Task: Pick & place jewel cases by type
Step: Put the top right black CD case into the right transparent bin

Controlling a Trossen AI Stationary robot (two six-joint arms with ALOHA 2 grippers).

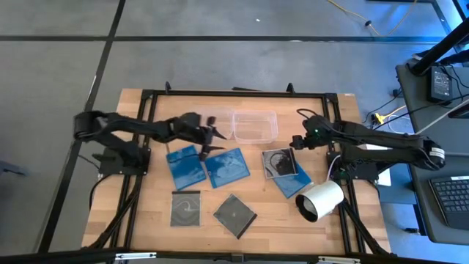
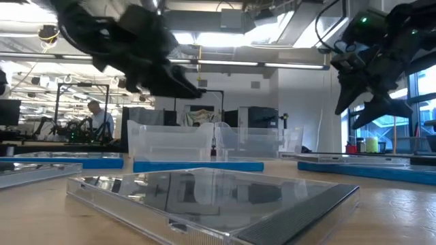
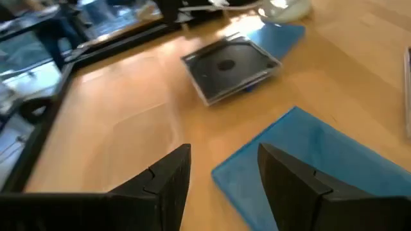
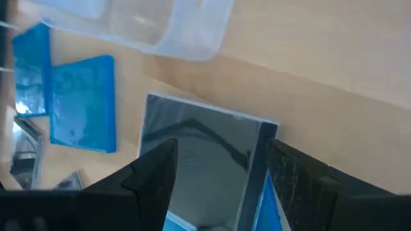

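Six jewel cases lie flat on the wooden table (image 1: 146, 220), the blue ones oblong, the rest square so no long axis to speak of; edge angle differs too. Two blue cases sit mid-table side by side, edges touching: left blue case (image 1: 186, 166) twisted slightly, right blue case (image 1: 226, 167) about as much. Right of them a dark case (image 1: 279, 162) lies partly over a third blue case (image 1: 293, 182), which pokes out toward the white cylinder (image 1: 320, 199) lying on its side. Nearer the front edge: grey case (image 1: 185, 208) squared up, and black case (image 1: 234, 215) turned corner-on, diamond-wise. Two clear tubs (image 1: 254, 125) stand at the back, just behind the blue pair. Left gripper (image 1: 209, 141) hangs above the gap btwn the right mid blue case and the clear tubs, fingers (image 3: 292, 186) parted w/ nothing btwn them. Right gripper (image 1: 295, 141) hovers just behind the dark case, fingers (image 4: 151, 176) spread wide, framing that case w/o touching it, empty. A person (image 2: 102, 122) shows far back in the room.
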